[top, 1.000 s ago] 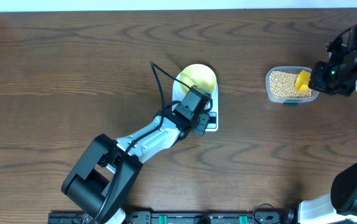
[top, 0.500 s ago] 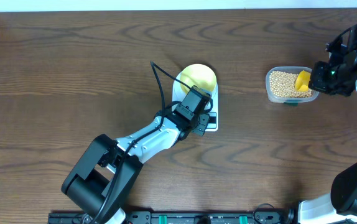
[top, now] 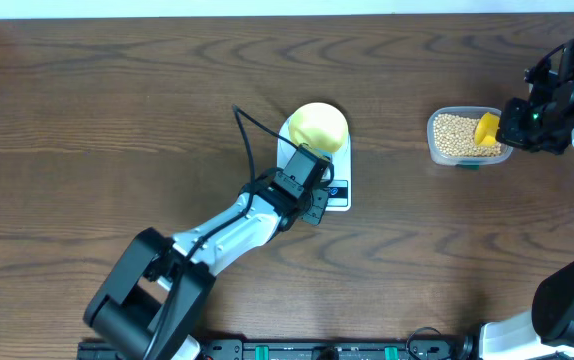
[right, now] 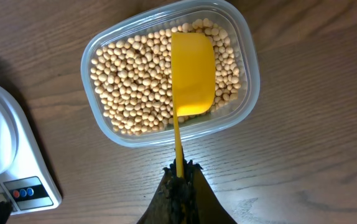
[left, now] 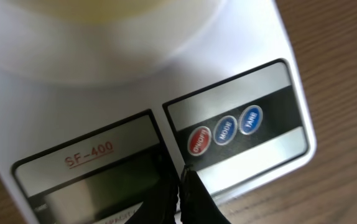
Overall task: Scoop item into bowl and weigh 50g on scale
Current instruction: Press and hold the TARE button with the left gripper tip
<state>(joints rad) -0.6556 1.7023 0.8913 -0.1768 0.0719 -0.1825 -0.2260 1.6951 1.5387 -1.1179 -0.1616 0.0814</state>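
Since a second ago the left arm has drawn back toward the lower left, so the bowl (top: pixel 317 125) shows more fully from above. The right arm has not changed its place.

The left gripper (left: pixel 180 182) is closed, its two dark fingertips pressed together with nothing between them. In the left wrist view the tips stand over the front edge of the scale (left: pixel 104 106), just below and to the left of the red ON/OFF button (left: pixel 198 142). If they touch the scale I cannot tell. Next to the red button are a blue MODE button (left: pixel 226 130) and a blue TARE button (left: pixel 250 119). The display to the left of the buttons is blurred and I cannot read it.

The pale-yellow bowl sits on the platform of the white scale, near the middle of the table (top: pixel 117 100).

The right gripper (right: pixel 180 173) is closed on the thin handle of the yellow scoop (right: pixel 192 74). The cup of the scoop is over the beans (right: pixel 135 81) in the clear tub (right: pixel 248 68), with its hollow side facing sideways. The beans fill the bottom of the tub. The tub stands on the table to the right of the scale, well apart from it.
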